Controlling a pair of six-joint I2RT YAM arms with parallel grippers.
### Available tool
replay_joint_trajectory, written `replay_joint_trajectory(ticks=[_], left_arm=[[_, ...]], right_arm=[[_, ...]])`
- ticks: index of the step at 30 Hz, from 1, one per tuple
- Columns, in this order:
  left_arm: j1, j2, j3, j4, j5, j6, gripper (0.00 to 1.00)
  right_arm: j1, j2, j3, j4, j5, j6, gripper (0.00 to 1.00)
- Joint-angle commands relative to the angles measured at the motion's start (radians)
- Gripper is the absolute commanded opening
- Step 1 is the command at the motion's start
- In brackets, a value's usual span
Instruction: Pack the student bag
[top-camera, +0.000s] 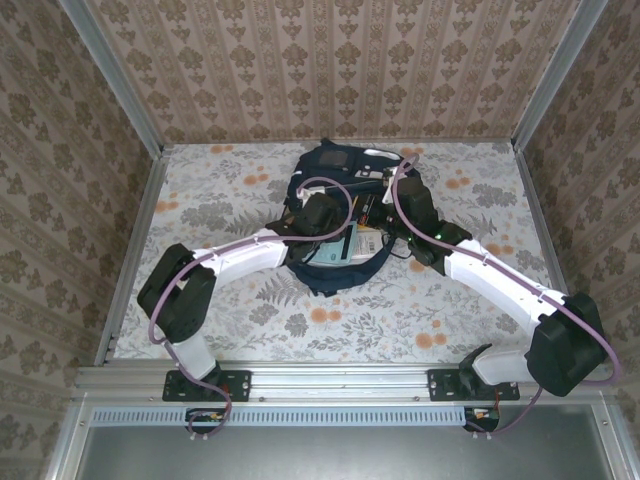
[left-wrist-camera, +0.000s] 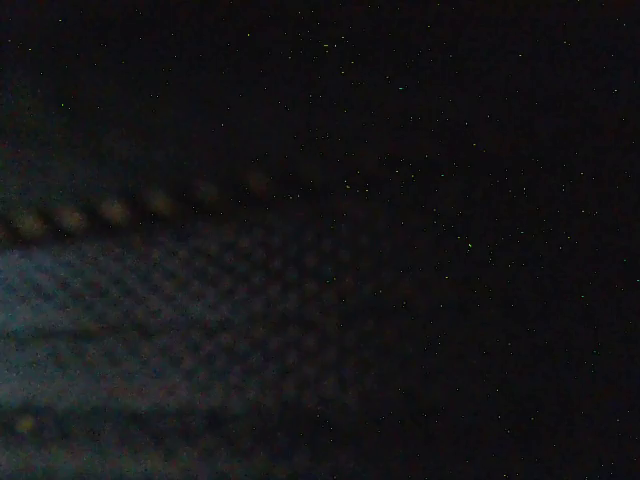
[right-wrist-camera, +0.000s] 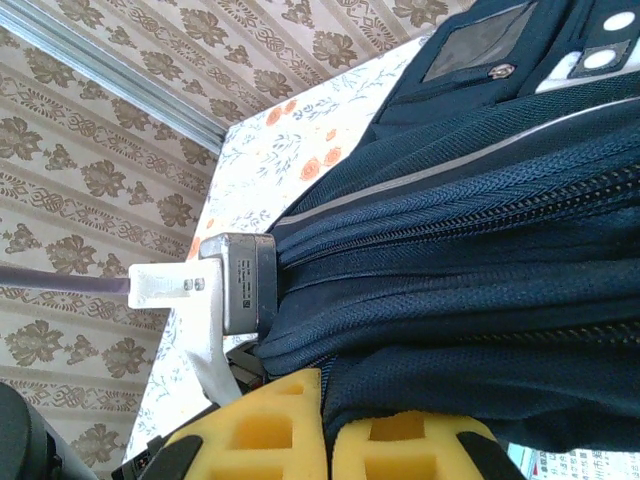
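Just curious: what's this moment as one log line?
student bag: open on table | left gripper: inside bag, state unclear | right gripper: shut on bag edge

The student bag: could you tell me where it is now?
Top view: the bag lies open at the far centre of the table, between both arms.

Sported white link shells (top-camera: 250, 255) between bulky black joint housings (top-camera: 178, 295). Trailed thin lilac cables (top-camera: 151, 320) in loops along both arms. Wore yellow pads (right-wrist-camera: 290, 405), hollow-celled and black-backed, on the right tool (right-wrist-camera: 327, 405).
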Motion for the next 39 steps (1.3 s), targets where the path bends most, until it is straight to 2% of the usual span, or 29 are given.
replay_joint_trajectory(ticks=[1,8,14,20,24,29,34,39], left_arm=[[0.017,-0.018,-0.024,-0.014,-0.025,-0.004,0.74],[0.010,-0.111,-0.106,-0.011,-0.014,0.008,0.76],[-0.006,-0.266,-0.241,-0.024,-0.021,-0.017,0.76],[-0.036,-0.438,-0.361,-0.068,-0.062,-0.019,0.76],[-0.030,-0.515,-0.439,-0.091,-0.101,-0.035,0.72],[0.047,-0.536,-0.534,-0.031,-0.030,-0.061,0.64],[0.157,-0.481,-0.535,0.000,0.024,-0.044,0.59],[0.286,-0.446,-0.543,0.097,0.154,-0.034,0.54]], right_arm=[[0.009,-0.035,0.014,0.073,-0.038,-0.018,0.00],[0.008,-0.023,0.004,0.076,-0.036,-0.014,0.00],[0.009,-0.033,-0.029,0.082,-0.024,0.000,0.03],[0.006,-0.069,-0.114,0.055,0.023,-0.027,0.05],[-0.003,-0.115,-0.181,0.033,0.048,-0.048,0.06],[-0.003,-0.169,-0.252,0.018,0.059,-0.052,0.08],[-0.009,-0.195,-0.284,-0.011,0.089,-0.081,0.08],[-0.091,-0.257,-0.315,-0.082,0.146,-0.096,0.08]])
